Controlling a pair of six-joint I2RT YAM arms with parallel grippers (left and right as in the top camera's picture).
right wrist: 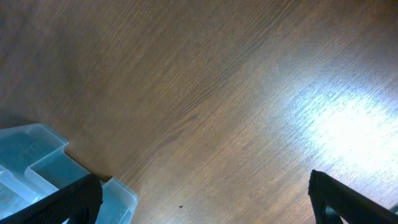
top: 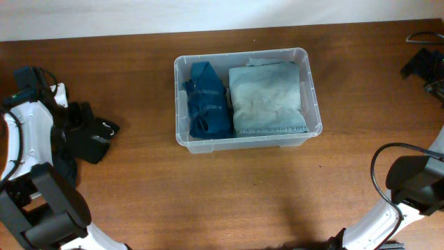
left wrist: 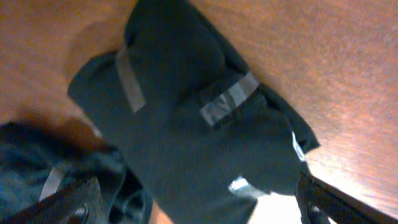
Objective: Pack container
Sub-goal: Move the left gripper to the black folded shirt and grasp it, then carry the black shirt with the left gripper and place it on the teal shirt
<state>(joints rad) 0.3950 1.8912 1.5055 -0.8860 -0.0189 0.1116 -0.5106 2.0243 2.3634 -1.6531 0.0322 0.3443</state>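
The container (top: 310, 97) is a clear plastic bin at the table's middle. A folded dark blue garment (top: 208, 101) lies in its left half and a folded pale blue garment (top: 267, 97) in its right half. A black garment (top: 94, 142) with grey strips lies on the table at the far left. It is in the middle of the left wrist view (left wrist: 186, 112). My left gripper (left wrist: 199, 208) is open just over it, one finger on each side. My right gripper (right wrist: 202, 205) is open and empty over bare table, with a container corner (right wrist: 37, 162) at its left.
A dark teal garment (left wrist: 37, 168) lies beside the black one, and shows in the overhead view (top: 64, 167) by the left arm. The right arm (top: 415, 182) is at the lower right. Black gear (top: 423, 64) and cables sit at the far right edge.
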